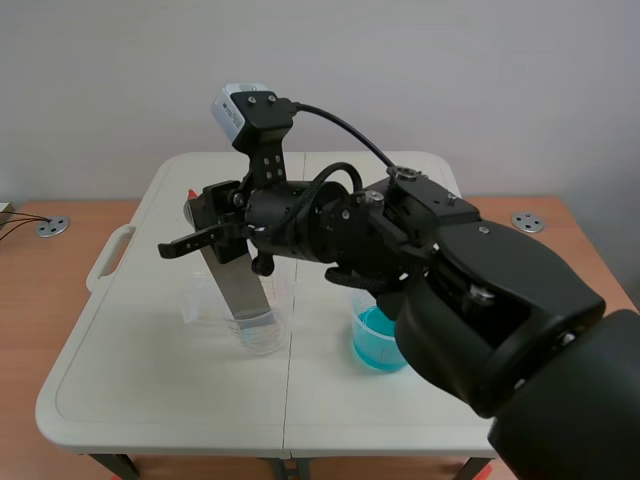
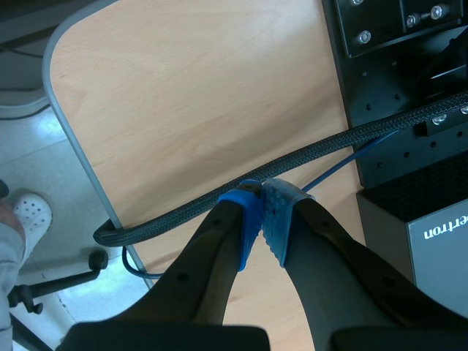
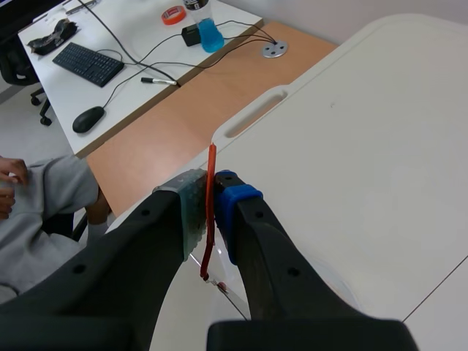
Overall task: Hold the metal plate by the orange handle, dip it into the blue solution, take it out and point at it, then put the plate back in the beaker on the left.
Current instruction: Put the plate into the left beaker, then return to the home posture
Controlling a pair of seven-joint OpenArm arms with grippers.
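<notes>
The big black lump closest to my camera is the right arm [image 1: 500, 320]. It reaches across from the right side of the tabletop [image 1: 150, 390] to a spot left of the middle seam. The right gripper [image 3: 210, 208] is clamped on the orange handle [image 3: 211, 164]. From the wrist view the handle is just a thin strip pinched edge-on between the two pads. Gripping up there makes sense to me, since it keeps the fingers clear of the liquid and the glass.

The metal plate [image 1: 235, 285] hangs down from the handle at a slant, with its lower end inside the clear beaker [image 1: 258, 335] just left of the seam. I can't tell if it touches the bottom. The blue solution [image 1: 372, 345] sits right of the seam, near that beaker but not touching it, so it should be a short hop sideways.

The left gripper [image 2: 263, 212] is closed on nothing, pads together. It's parked off the table over a wooden desk [image 2: 183, 110] with a cable [image 2: 307, 157] running across it. My guess is it's just staying out of the way, and it would be the one free to point.
</notes>
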